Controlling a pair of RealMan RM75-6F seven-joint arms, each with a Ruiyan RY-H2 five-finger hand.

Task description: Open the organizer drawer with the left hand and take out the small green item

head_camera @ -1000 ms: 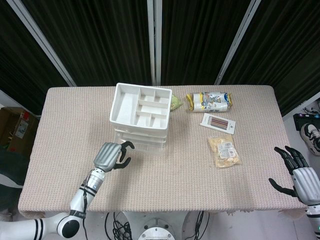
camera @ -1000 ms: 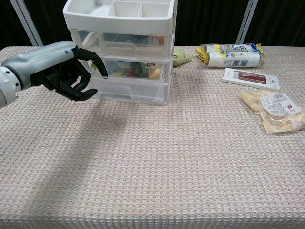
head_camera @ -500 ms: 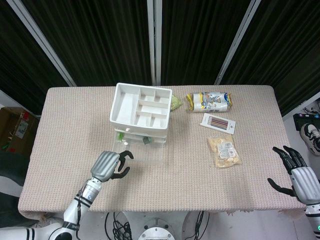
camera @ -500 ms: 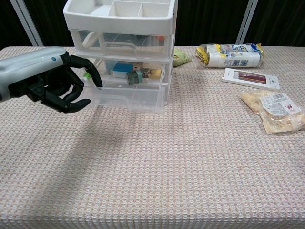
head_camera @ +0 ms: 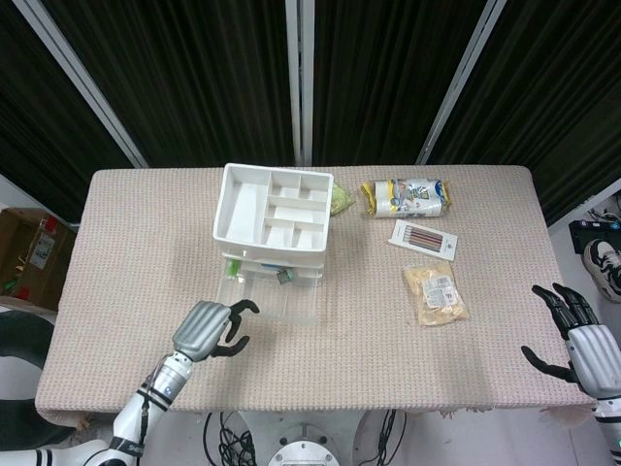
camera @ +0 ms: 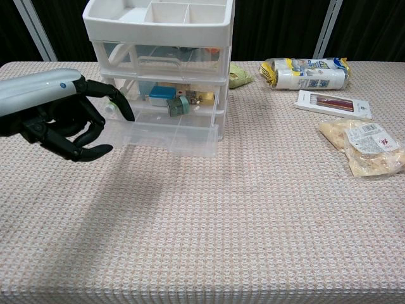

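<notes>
The white organizer (head_camera: 274, 209) (camera: 158, 25) stands at the table's back left, with clear drawers under an open top tray. Its middle drawer (head_camera: 272, 299) (camera: 166, 135) is pulled out toward me. Inside it lie a small green item (head_camera: 281, 277) (camera: 179, 104), a teal box (camera: 162, 95) and other small bits. My left hand (head_camera: 209, 327) (camera: 60, 114) is at the drawer's front left corner, fingers curled and one finger hooked over the rim. My right hand (head_camera: 582, 335) hangs open at the table's right front edge, seen only in the head view.
A yellow-and-white packet (head_camera: 408, 196) (camera: 307, 71), a flat box of pencils (head_camera: 424, 239) (camera: 333, 103) and a snack bag (head_camera: 436, 291) (camera: 364, 147) lie to the right. A pale green lump (head_camera: 340, 200) (camera: 238, 75) sits behind the organizer's right side.
My left hand has drawn back toward me and the middle drawer has slid out with it, uncovering its contents. The right hand has barely moved.
</notes>
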